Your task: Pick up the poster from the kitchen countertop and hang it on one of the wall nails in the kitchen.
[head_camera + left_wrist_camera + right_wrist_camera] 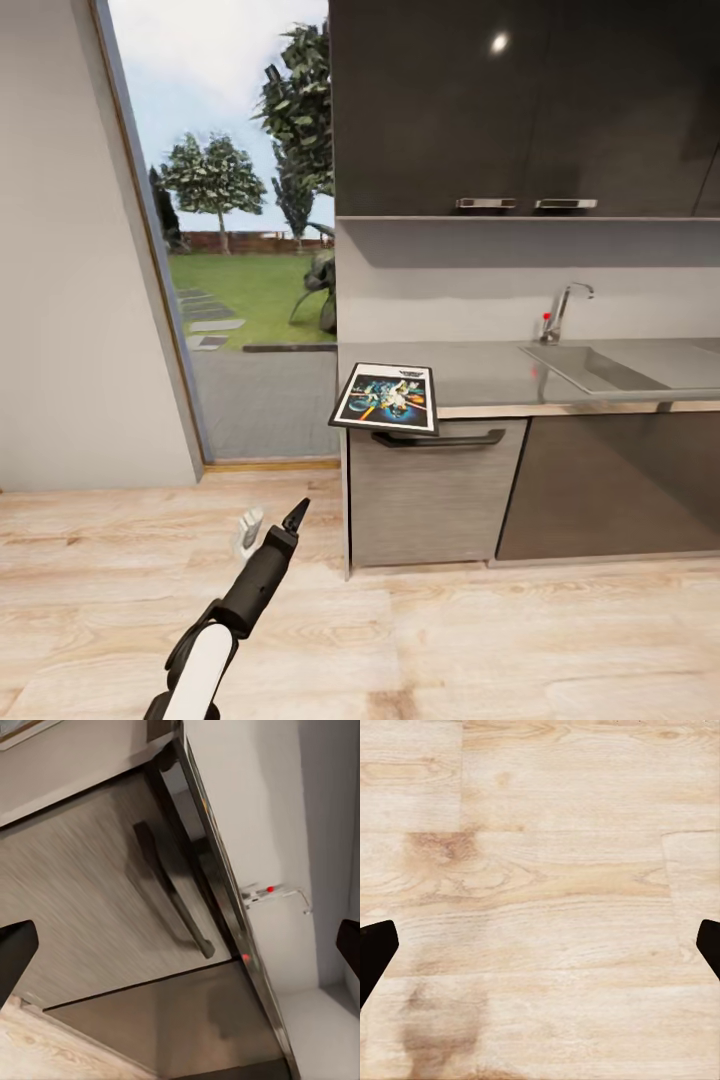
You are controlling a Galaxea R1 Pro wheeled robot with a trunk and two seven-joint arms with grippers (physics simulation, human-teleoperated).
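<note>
The poster point(388, 397) lies flat on the left end of the grey kitchen countertop point(490, 372), its near edge sticking out over the cabinet front. My left gripper point(272, 522) hangs low over the wooden floor, short of the cabinets and to the left of the poster. It is open and holds nothing; in the left wrist view the left gripper point(180, 952) faces a drawer front with a dark bar handle point(172, 892). My right gripper point(540, 949) is open too, pointing down at bare floor planks.
A sink point(620, 368) with a chrome tap point(565, 310) is set into the worktop to the right. Dark wall cabinets point(520, 100) hang above. A tall glass opening point(250, 250) to the garden and a grey wall point(70, 250) stand at the left.
</note>
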